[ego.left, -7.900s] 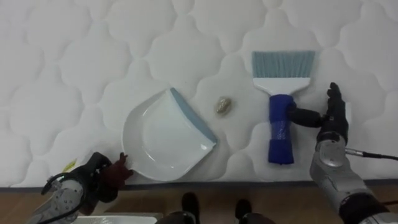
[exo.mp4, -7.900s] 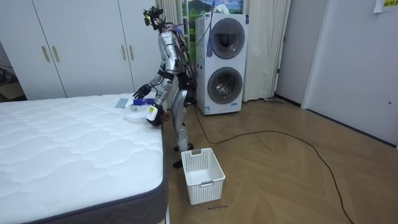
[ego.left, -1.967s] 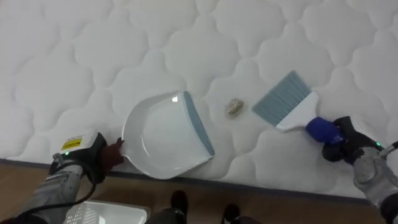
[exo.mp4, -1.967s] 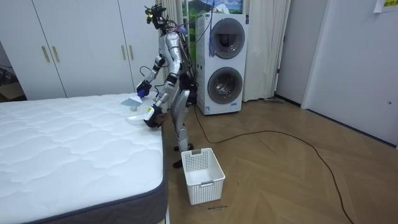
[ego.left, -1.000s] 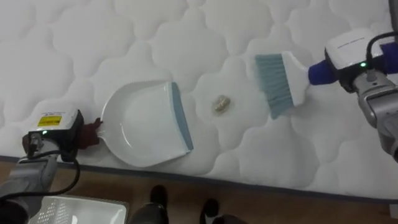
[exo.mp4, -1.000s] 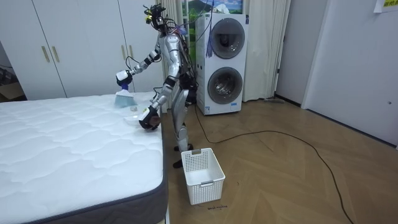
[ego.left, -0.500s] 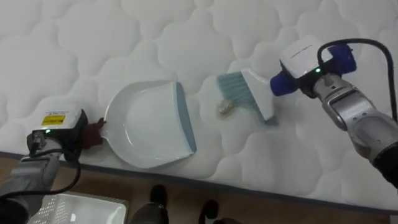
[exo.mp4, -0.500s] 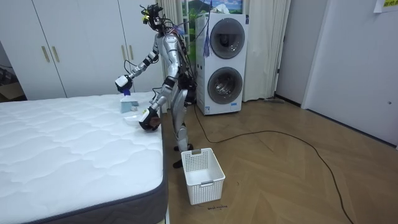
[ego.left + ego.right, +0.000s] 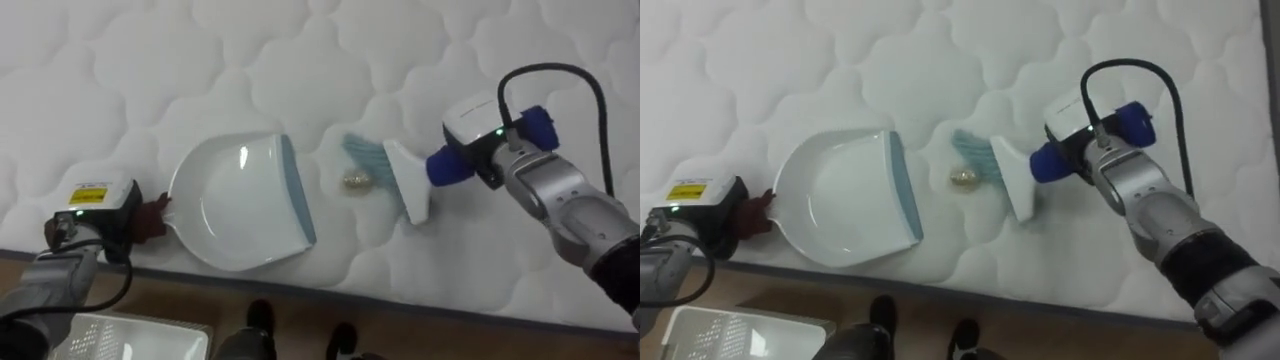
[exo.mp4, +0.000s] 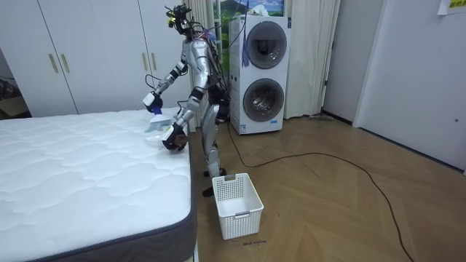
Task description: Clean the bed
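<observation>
A white dustpan (image 9: 235, 205) with a grey-blue lip lies flat on the quilted white mattress (image 9: 150, 60) near its front edge. At the pan's left end my left hand (image 9: 125, 215) is shut on its dark handle. A small crumpled scrap (image 9: 354, 180) lies just right of the pan's lip. My right hand (image 9: 490, 160) is shut on the blue handle of a white brush (image 9: 408, 190). The brush's teal bristles (image 9: 365, 158) press on the mattress right beside the scrap, on the side away from the pan. In the room view I stand at the bed's corner (image 10: 178, 142).
The mattress edge runs along the bottom of the eye views, with wooden floor below. A white slatted basket (image 9: 120, 340) (image 10: 239, 205) stands on the floor by the bed. Stacked washing machines (image 10: 262, 73) and white wardrobes (image 10: 87, 51) are behind me.
My right hand has picked the brush up and carried it to the left, from well right of the scrap until its bristles reach it. The dustpan and left hand have shifted and turned a little.
</observation>
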Motion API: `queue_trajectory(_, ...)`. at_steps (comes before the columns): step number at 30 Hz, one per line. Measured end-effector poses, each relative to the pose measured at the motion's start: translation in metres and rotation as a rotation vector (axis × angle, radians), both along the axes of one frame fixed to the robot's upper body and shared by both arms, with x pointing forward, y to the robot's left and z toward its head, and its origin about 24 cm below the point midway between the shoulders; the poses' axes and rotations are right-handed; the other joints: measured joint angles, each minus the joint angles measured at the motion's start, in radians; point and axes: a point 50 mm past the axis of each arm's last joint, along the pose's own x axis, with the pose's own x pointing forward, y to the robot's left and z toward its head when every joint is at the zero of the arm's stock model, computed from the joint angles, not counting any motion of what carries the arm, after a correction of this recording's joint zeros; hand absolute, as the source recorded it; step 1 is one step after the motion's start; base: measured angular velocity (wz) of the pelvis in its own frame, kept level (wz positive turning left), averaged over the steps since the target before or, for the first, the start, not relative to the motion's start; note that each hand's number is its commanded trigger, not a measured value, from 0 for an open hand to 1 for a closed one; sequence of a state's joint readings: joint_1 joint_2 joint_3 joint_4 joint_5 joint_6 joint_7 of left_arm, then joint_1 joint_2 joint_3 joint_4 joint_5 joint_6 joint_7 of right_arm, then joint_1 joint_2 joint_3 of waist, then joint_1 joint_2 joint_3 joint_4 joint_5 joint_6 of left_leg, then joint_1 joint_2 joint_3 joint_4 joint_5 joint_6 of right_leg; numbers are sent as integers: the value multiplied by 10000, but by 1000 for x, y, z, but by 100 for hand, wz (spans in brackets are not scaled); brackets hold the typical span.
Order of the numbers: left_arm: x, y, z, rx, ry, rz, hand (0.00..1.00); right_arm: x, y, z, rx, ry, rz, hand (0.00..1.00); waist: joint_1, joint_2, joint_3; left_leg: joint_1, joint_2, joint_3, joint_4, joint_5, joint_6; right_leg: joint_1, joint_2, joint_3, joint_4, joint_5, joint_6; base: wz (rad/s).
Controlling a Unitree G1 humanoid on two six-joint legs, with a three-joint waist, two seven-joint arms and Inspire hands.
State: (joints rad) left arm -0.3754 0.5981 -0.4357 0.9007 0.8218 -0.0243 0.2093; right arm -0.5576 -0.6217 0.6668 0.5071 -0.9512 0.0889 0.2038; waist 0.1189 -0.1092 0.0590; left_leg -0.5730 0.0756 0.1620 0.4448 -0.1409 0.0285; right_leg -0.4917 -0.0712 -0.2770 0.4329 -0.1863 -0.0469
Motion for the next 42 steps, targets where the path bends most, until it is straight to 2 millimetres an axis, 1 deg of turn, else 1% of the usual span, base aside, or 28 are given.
queue_trajectory(3, -1, 1, -1, 8, 85, 70, 100, -1, -1, -3, 694, 597, -372, 100, -3, 0, 0, 53, -15, 0, -13, 3, -7, 47, -13, 22, 7, 0, -1, 0)
queue_trajectory(7, -1, 0, -1, 6, 96, 107, 100, -2, 0, -5, 1084, 971, -629, 100, -9, 0, -1, 50, -12, -3, -10, 4, -7, 45, -35, 14, 17, 0, -1, 0)
queue_trajectory(14, 0, -3, -2, -64, 160, 117, 100, -6, 9, -15, 1975, 1612, -817, 100, -22, 10, -5, 57, -15, -8, 48, 3, -5, 7, -77, 2, 172, -3, -2, 0)
queue_trajectory(19, 1, -5, -4, -123, 224, 156, 100, -8, 15, -25, 2473, 2157, -1016, 100, -16, 52, -24, 75, -13, -7, 77, 7, 0, 36, -44, 3, 165, -2, -3, 0)
queue_trajectory(22, 1, -8, -5, -165, 240, 140, 100, -9, 19, -27, 2580, 2327, -990, 100, -20, 161, -38, 75, -15, -8, 75, 12, 8, 33, -101, -2, 169, -2, -3, 0)
queue_trajectory(23, 0, -9, -6, -142, 284, 88, 100, -9, 19, -27, 2596, 2349, -992, 100, -21, 209, -57, 81, -19, -8, 54, 16, 14, 32, -133, -4, 170, -2, -3, 0)
queue_trajectory(25, 0, -9, -7, -125, 315, 68, 100, -9, 19, -27, 2598, 2415, -1006, 100, -22, 244, -72, 100, -28, -1, 29, 20, 15, 33, -143, 4, 172, -2, -2, 0)
queue_trajectory(28, -1, -9, -8, -95, 330, 96, 100, -10, 19, -29, 2900, 2543, -1097, 100, -25, 259, -69, 109, -26, 1, 12, 23, 10, 35, -142, 12, 171, -2, -3, 0)
queue_trajectory(32, -5, -10, -13, -152, 424, 162, 100, -15, 19, -35, 3493, 2931, -1315, 100, -15, 290, -59, 183, -21, 68, -24, 20, 10, 74, -160, 8, 161, -2, -2, -2)
queue_trajectory(37, -7, -17, -19, -346, 638, 198, 100, -24, 19, -45, 4202, 3839, -1670, 100, -5, 435, -61, 193, -24, 61, -40, 17, 10, 82, -164, -8, 169, -2, -2, 0)
queue_trajectory(39, -8, -20, -22, -507, 808, 217, 100, -27, 23, -50, 4393, 4194, -1709, 100, -6, 512, -54, 195, -23, 61, -19, 17, 10, 80, -166, -9, 186, -4, -4, 0)
queue_trajectory(42, -8, -22, -24, -567, 867, 212, 100, -29, 27, -53, 4819, 4457, -1731, 100, 15, 544, -51, 186, -45, 75, -3, 18, 10, 18, -174, 36, 268, -41, -13, 0)
